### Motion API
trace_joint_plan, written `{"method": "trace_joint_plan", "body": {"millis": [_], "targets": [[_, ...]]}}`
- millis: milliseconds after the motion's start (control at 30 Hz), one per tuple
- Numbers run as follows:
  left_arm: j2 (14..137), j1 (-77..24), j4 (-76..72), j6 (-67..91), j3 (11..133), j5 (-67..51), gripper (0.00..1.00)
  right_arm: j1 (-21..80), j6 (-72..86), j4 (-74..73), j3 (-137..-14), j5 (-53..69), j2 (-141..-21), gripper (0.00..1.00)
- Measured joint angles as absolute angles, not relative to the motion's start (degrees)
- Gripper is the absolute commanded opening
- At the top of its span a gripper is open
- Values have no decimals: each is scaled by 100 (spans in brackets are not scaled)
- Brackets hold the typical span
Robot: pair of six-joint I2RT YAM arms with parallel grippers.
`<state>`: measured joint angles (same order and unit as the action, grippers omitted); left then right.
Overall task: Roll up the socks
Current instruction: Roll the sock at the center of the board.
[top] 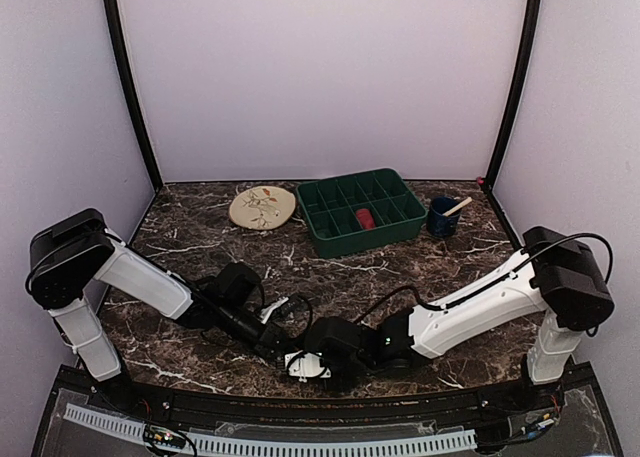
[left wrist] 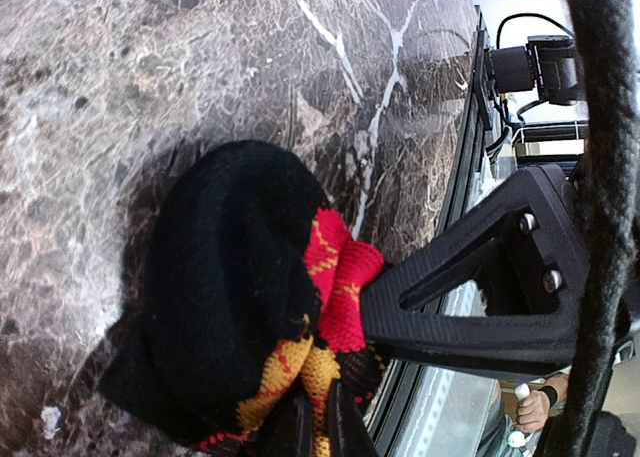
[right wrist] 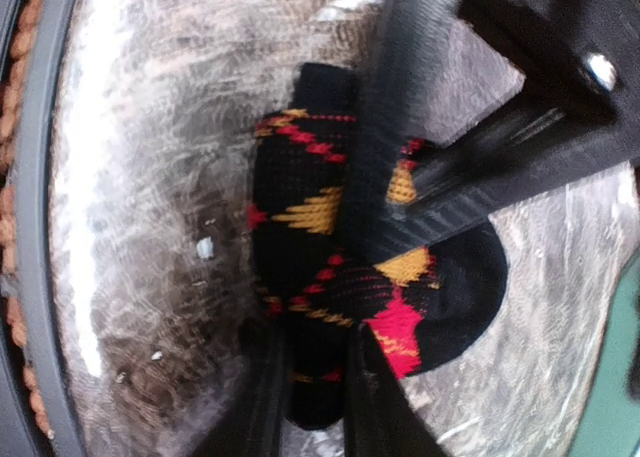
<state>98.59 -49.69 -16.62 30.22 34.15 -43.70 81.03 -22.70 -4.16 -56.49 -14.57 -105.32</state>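
The socks are one bundle, black with red and yellow diamonds, lying on the marble table near its front edge. My left gripper is shut on the bundle's yellow and red edge. My right gripper is closing on the black end of the same socks. Each gripper's black finger crosses the other's wrist view. In the top view both grippers meet at the front centre, the left gripper beside the right gripper. They hide the socks there.
A green compartment tray with a red item stands at the back centre. A cream plate lies to its left and a blue cup with a stick to its right. The table's front rail runs just below the grippers.
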Motion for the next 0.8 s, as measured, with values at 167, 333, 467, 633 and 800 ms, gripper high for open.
{"method": "trace_joint_plan", "body": {"millis": [167,333,467,633,800], "targets": [[9856,-4969,-1658,3024,3415,-4366,13,7975,-2231,-676,-5811,-1160,-10549,0],[9747,-4971,-1579,3065,3402,-4283,28,7732,-2099,-976,-6023,-613,-10600,0],[9529,-4971,-1361,3122,3395,-4095,34,7502,-1944,-1087,-6167,-134,-10669,0],[9087,-4960,-1107,3205,3264,-3603,39,7201,-1708,-1216,-6307,521,-10722,0],[8602,-4866,-803,3284,2967,-3065,41,6899,-1476,-1500,-6547,1214,-10853,0]]}}
